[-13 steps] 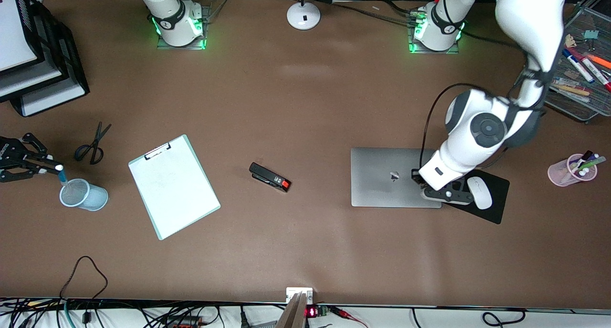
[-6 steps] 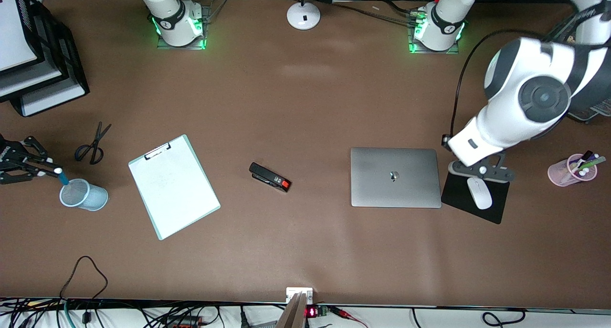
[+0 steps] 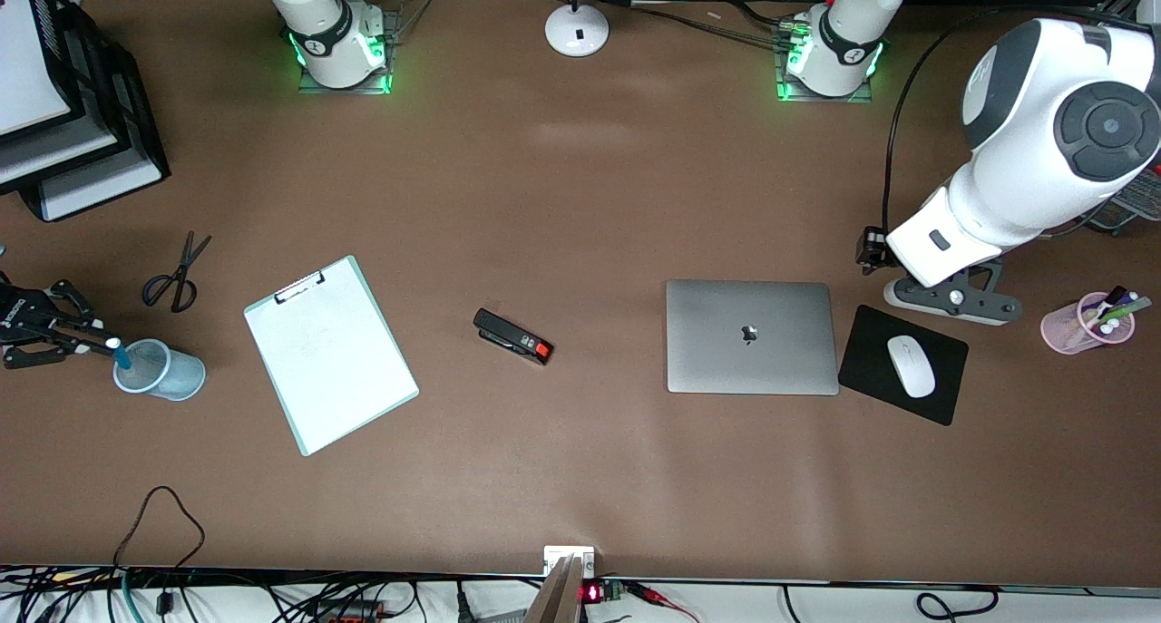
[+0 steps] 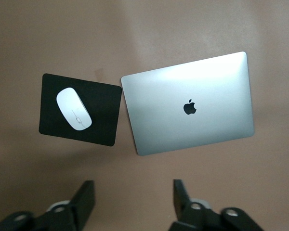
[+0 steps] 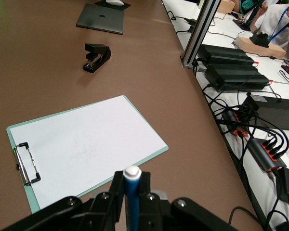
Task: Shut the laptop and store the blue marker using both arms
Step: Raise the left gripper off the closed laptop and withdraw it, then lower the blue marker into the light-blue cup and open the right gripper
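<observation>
My left end effector (image 3: 951, 296), fingers apart, has lifted off the flat, closed metallic laptop (image 3: 751, 336); my right end effector (image 3: 86, 344) clamps the slim blue marker (image 3: 120, 356) above the mesh cup (image 3: 161, 371).

The blue marker (image 3: 119, 355) tip sits in view above the mesh cup's rim.

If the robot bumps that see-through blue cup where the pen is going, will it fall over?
Probably, if bumped hard. The cup stands upright, looks thin and taller than it is wide, with nothing in it, so it is likely light. The right gripper holds the marker above its rim; a sideways nudge might tip it. It might also slide on the table.
</observation>
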